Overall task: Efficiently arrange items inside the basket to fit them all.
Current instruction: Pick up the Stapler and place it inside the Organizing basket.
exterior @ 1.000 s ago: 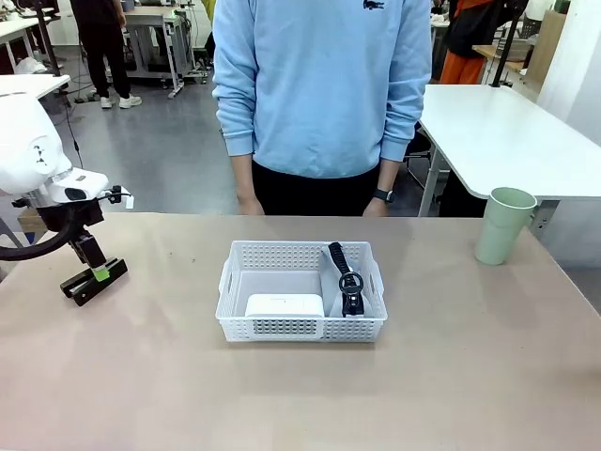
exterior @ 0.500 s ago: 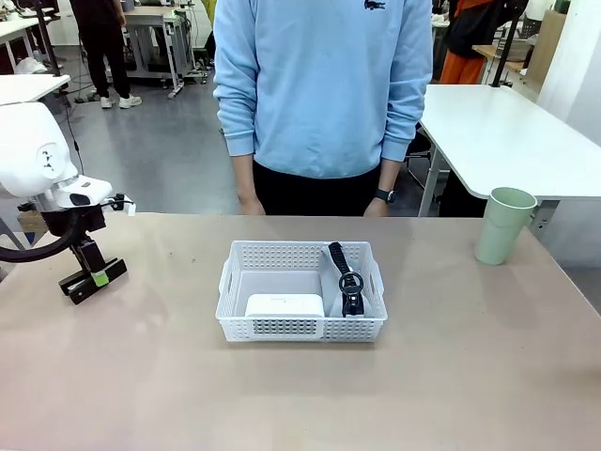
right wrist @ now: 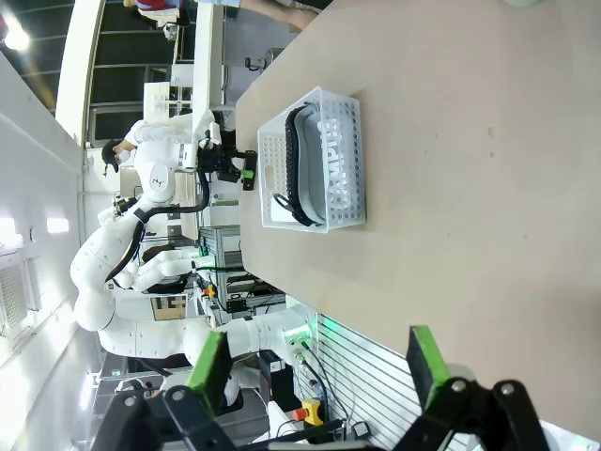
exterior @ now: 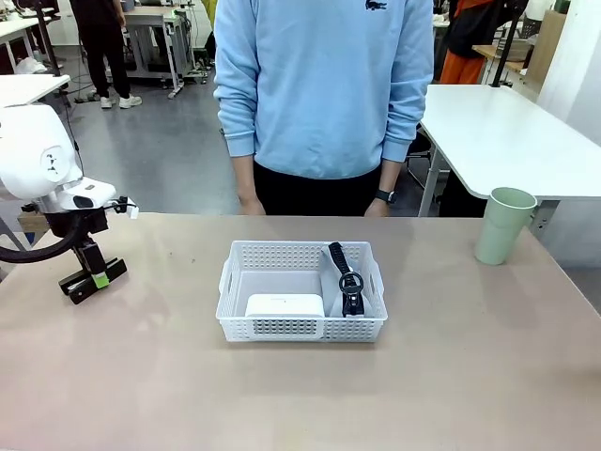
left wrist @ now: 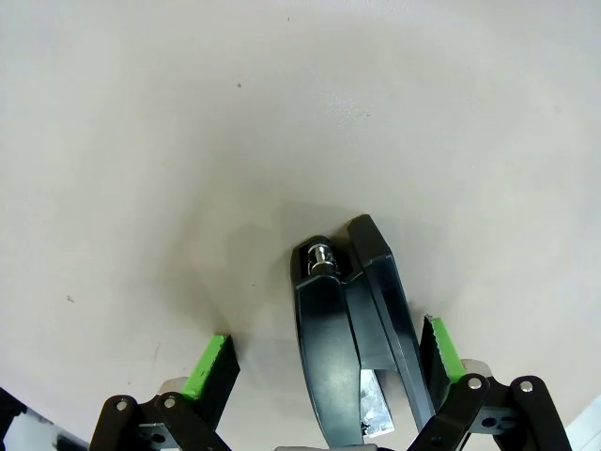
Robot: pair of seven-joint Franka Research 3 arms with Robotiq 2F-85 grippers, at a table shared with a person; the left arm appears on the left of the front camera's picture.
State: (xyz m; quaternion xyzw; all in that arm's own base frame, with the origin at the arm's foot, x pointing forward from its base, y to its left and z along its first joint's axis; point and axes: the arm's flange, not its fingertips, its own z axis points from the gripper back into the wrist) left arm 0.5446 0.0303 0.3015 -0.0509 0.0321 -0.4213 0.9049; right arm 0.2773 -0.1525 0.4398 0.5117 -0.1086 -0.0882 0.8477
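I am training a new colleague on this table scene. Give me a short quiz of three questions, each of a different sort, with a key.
1. True or false: the cup stands on the table, outside the basket.
2. Name the two things that lie in the basket.
3. The left gripper, with the stapler between its fingers, is: A open; B shut on it; C shut beside it.
Key: 1 true; 2 the white box and the pouch; 3 A.
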